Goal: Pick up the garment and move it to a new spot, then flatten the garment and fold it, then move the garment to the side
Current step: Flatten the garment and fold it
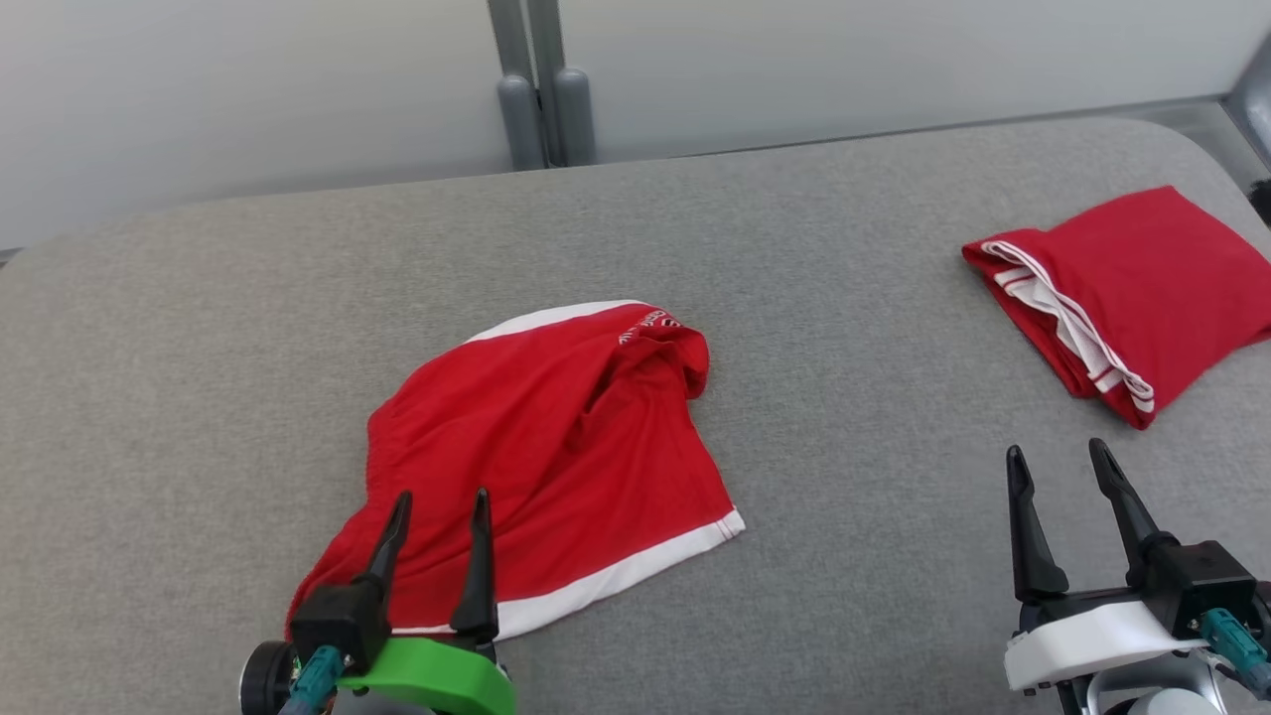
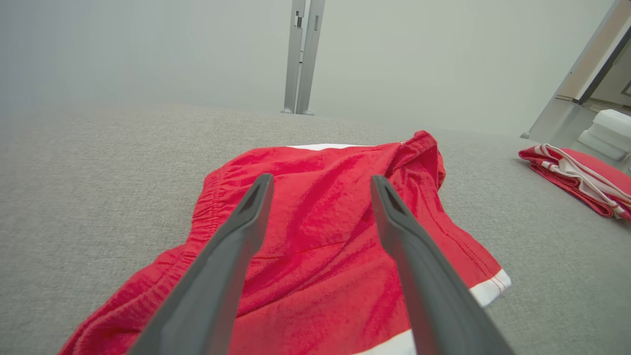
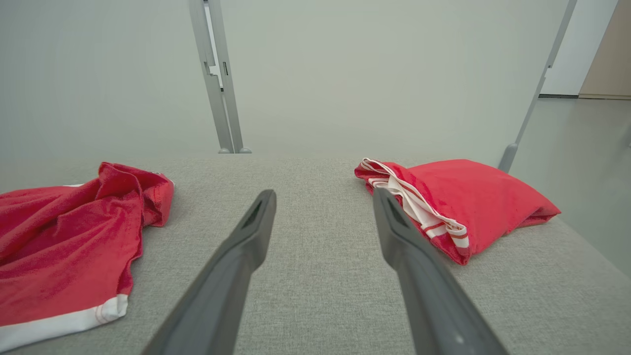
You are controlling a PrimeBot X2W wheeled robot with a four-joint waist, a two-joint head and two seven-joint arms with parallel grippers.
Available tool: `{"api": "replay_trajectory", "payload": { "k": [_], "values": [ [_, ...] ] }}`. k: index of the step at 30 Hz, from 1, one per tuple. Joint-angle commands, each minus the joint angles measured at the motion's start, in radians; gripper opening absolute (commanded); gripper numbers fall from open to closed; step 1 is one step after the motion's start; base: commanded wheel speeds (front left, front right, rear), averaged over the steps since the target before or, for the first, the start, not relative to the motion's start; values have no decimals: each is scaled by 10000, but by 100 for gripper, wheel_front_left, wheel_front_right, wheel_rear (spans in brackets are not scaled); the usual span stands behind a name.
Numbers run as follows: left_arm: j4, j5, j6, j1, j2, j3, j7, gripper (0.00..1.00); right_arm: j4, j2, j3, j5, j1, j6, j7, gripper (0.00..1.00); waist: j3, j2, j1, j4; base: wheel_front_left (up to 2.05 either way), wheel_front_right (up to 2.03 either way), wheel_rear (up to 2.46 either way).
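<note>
A red garment [image 1: 556,447] with white trim lies loosely spread and wrinkled on the grey table, left of centre; one corner is bunched up at its far right. My left gripper [image 1: 442,501] hovers open over its near edge, nothing between the fingers. Through the left wrist camera the garment [image 2: 325,236] spreads out under and beyond the two open fingers [image 2: 236,246]. My right gripper [image 1: 1058,459] stands open at the lower right above bare table, apart from any cloth. In the right wrist view the garment [image 3: 69,246] lies at the left.
A second red garment [image 1: 1122,298], folded with white striped trim showing, sits at the table's far right near the rounded edge; it also appears as a folded bundle [image 3: 458,207] ahead right of the right gripper. A grey post [image 1: 541,89] stands behind the table [image 1: 844,328].
</note>
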Motion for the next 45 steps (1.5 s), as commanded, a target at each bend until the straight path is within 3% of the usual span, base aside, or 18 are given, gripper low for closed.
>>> {"api": "replay_trajectory", "payload": {
  "k": [1, 9, 14, 21, 31, 45],
  "values": [
    [-148, 195, -121, 267, 25, 196, 4, 100, -3, -20, -16, -67, 88, -16, -25, 100, -721, 0, 0, 1071, 0, 0, 0],
    [-387, 817, -652, 1439, 167, 1551, 3, 100, 429, -20, 143, 3, 27, -16, -25, 100, -898, 0, 0, 1492, 0, 0, 0],
    [-242, 1001, -1311, 1800, 49, 2588, 3, 100, 813, -26, 256, 224, 358, -16, -25, 100, -902, 0, 0, 1365, 0, 0, 0],
    [-35, 1214, -1818, 1734, -99, 3025, 3, 100, 999, -23, 426, 486, 565, -16, -25, 100, -799, 0, 0, 900, 0, 0, 0],
    [205, 1398, -1986, 1573, -165, 3352, 3, 100, 953, -23, 460, 516, 466, -16, -25, 100, -728, 0, 0, 312, 0, 0, 0],
    [455, 1629, -1911, 1452, -173, 3264, 2, 100, 591, -19, 1020, 816, -72, -16, -25, 100, -677, 0, 0, 375, 0, 0, 0]
  ]
}}
